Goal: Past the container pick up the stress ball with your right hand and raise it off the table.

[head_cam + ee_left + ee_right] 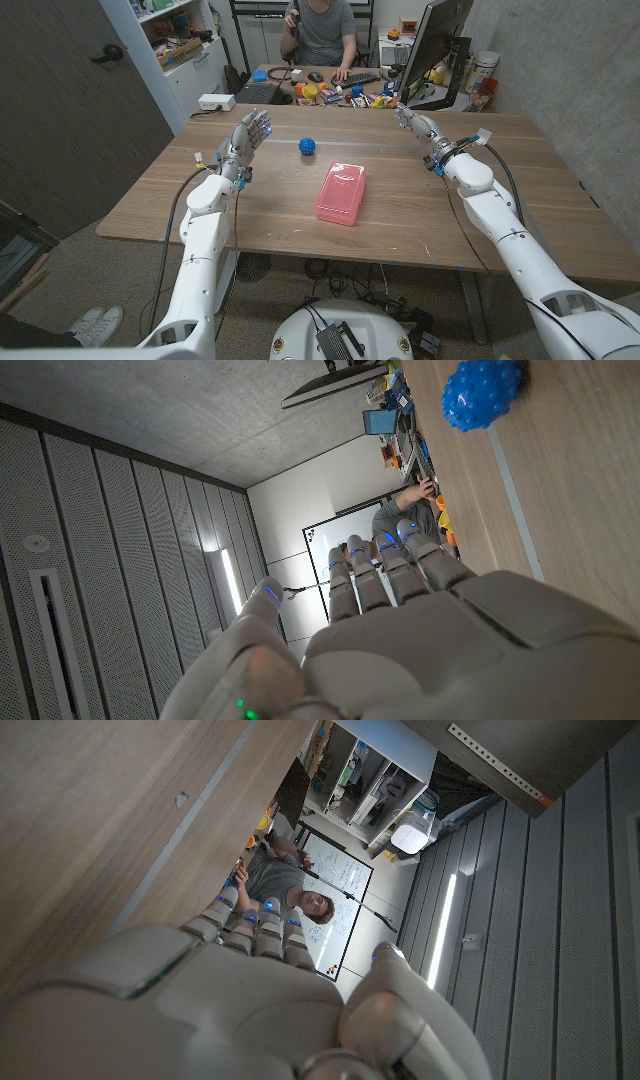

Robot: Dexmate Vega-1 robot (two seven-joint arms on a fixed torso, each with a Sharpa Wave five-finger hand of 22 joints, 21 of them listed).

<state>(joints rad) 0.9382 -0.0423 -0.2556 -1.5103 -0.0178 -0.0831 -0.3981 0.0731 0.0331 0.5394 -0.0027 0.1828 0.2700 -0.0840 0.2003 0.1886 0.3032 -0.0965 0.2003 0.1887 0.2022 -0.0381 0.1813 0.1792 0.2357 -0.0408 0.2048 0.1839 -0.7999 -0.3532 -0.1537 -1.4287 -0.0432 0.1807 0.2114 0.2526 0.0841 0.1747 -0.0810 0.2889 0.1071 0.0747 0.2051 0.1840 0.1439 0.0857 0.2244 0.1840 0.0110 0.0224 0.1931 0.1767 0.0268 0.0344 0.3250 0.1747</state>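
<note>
A blue knobbly stress ball (308,146) lies on the wooden table (420,215) beyond a pink lidded container (341,192); the ball (484,393) also shows in the left wrist view. My left hand (248,135) stands at the table's far left, fingers apart and holding nothing, well left of the ball. My right hand (418,122) is held at the far right near the back edge, fingers extended and empty, far from the ball. Their palms show in the wrist views as left hand (400,630) and right hand (250,980).
A person (322,30) sits behind the table at a cluttered desk with a keyboard (356,78) and a monitor (436,45). A white power box (216,101) lies off the table's far left corner. Shelves (175,35) stand at the back left.
</note>
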